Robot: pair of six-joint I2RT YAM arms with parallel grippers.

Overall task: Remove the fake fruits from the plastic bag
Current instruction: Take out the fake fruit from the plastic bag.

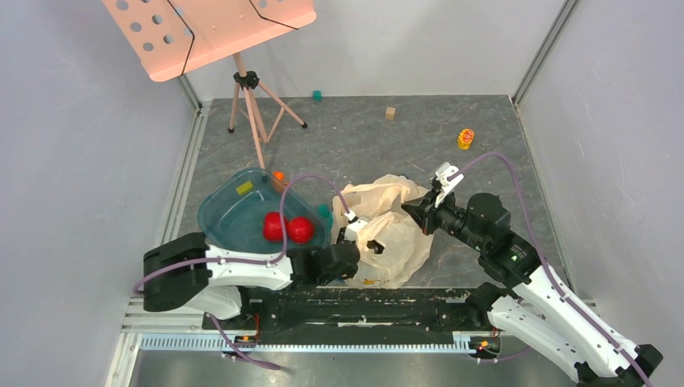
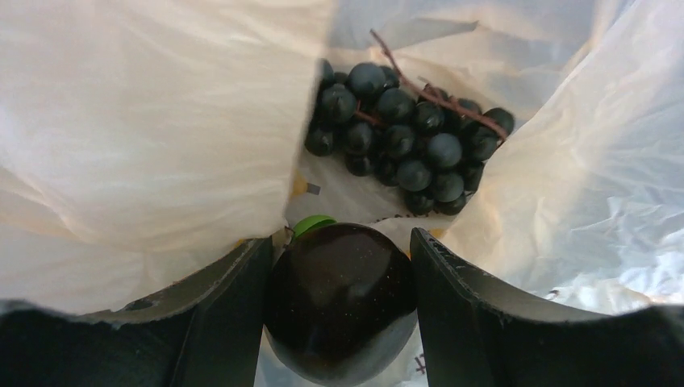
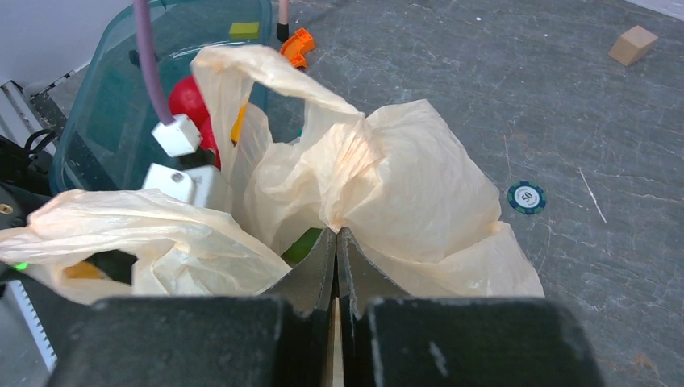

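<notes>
Lower centre: I see the left gripper (image 2: 339, 242) clamped on a dark round fruit (image 2: 343, 314). The right gripper (image 3: 337, 235) pinches the plastic bag (image 3: 403, 177).

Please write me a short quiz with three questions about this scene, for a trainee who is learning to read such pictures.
1. True or false: the two red apples lie in the teal tray, outside the bag.
2. What is the right gripper pinching? A) a red apple B) the plastic bag C) the rim of the tray
3. Fill in: inside the bag, the left gripper has a dark round fruit between its fingers, and beyond it lies a bunch of ______.

Key: 1 true; 2 B; 3 grapes.
</notes>
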